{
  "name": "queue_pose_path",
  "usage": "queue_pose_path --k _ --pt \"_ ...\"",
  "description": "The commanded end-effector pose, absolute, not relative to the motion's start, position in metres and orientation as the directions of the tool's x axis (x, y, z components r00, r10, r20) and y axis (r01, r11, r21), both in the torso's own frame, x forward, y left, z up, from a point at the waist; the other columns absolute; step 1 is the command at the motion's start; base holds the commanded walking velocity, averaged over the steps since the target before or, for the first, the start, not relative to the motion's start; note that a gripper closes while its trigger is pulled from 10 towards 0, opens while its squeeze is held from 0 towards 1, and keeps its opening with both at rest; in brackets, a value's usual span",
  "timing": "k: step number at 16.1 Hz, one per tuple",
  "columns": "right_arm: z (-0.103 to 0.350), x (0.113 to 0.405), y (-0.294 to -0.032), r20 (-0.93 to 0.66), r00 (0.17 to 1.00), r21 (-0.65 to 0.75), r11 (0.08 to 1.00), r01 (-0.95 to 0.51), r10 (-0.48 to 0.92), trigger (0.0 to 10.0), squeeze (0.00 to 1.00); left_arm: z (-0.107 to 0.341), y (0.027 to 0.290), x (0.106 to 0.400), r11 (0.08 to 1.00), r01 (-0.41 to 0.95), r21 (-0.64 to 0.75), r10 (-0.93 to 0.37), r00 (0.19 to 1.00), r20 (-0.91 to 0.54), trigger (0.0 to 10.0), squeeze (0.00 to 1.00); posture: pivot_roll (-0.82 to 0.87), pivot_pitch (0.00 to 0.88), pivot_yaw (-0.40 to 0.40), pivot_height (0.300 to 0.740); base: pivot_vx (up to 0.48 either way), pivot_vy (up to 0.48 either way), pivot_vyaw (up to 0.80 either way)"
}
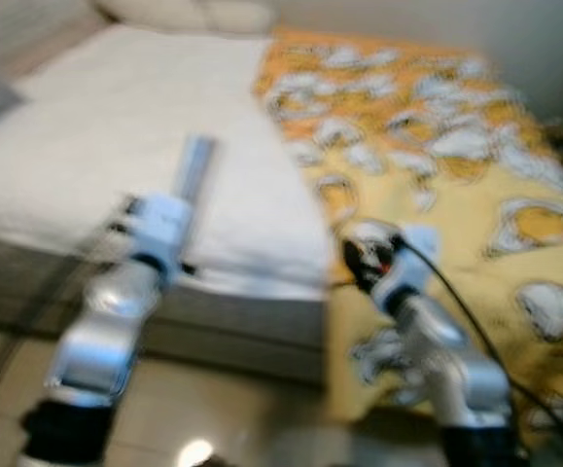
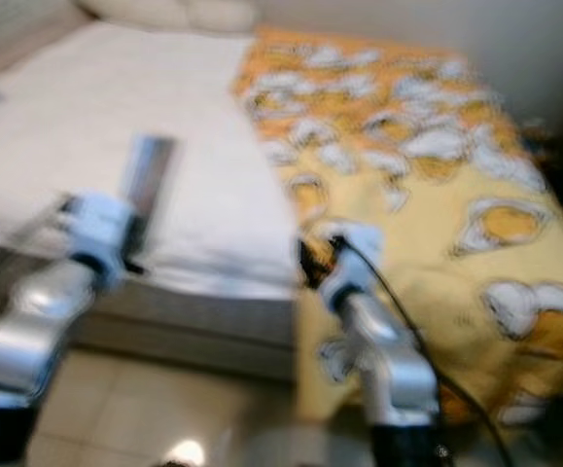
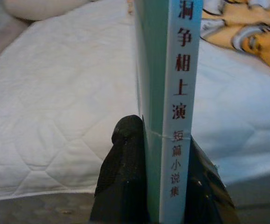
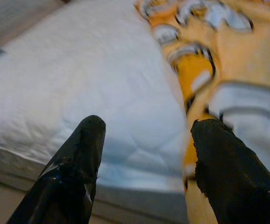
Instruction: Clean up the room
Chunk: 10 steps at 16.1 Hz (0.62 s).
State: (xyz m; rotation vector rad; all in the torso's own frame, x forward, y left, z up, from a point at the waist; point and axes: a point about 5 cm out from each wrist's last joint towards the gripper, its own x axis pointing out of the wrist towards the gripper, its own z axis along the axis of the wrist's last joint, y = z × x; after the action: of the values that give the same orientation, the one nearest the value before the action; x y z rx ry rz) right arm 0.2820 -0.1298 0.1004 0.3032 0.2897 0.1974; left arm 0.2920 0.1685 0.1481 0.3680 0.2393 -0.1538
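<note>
here the left gripper (image 3: 165,186) is clamped on a thin book (image 3: 172,93) with a pale blue spine printed in chinese characters, one black finger on each cover near the bottom of the spine. the book stands upright out of the gripper, held above the near edge of the bed (image 1: 87,156), over the bare white quilted mattress. the right gripper (image 4: 146,154) has its two fingers spread wide with nothing between them, and it hovers near the line where the white mattress meets the yellow patterned blanket (image 1: 456,175) that covers the bed's right side. pillows (image 1: 184,15) lie at the far end.

the head views are smeared, so the robot is probably moving, and that is the main risk: the fingers hold only the lower end of a tall, slim book, so a jolt could make it pivot or slide out and drop to the tiled floor (image 1: 213,409). the right arm's cable (image 1: 456,302) trails close above the blanket and might snag the cloth. where the book belongs is not visible, so leaving it on the bed would probably not tidy anything.
</note>
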Motion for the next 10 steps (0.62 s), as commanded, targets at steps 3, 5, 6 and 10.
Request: queue_pose_path --k 3,5,6,10 --pt "0.1060 0.2841 -0.1261 -0.226 0.944 0.304 0.938 -0.166 0.240 10.0 0.00 0.1584 0.1689 0.2937 0.920 0.178 0.349 -0.108 0.972 -0.210 10.0 0.00 -0.05 0.000 -0.043 0.740 0.000 0.480 0.00" --pt "0.1059 0.2841 -0.1271 -0.225 0.945 0.302 0.939 -0.165 0.238 10.0 0.00 0.1561 0.1673 0.2928 0.920 0.181 0.347 -0.110 0.970 -0.215 10.0 0.00 -0.05 0.000 -0.042 0.740 0.000 0.480 0.00" --pt "0.1040 0.2842 -0.1296 -0.253 0.943 0.278 0.950 -0.144 0.217 10.0 0.00 0.1555 0.1664 0.2921 0.919 0.184 0.349 -0.112 0.970 -0.216 10.0 0.00 -0.05 0.000 -0.044 0.740 0.000 0.480 0.00" --pt "0.1042 0.2819 -0.1328 -0.252 0.946 0.236 0.961 -0.142 0.202 10.0 0.00 0.1541 0.1682 0.2876 0.921 0.180 0.346 -0.107 0.969 -0.221 10.0 0.00 -0.04 0.000 -0.053 0.740 0.000 0.480 0.00"
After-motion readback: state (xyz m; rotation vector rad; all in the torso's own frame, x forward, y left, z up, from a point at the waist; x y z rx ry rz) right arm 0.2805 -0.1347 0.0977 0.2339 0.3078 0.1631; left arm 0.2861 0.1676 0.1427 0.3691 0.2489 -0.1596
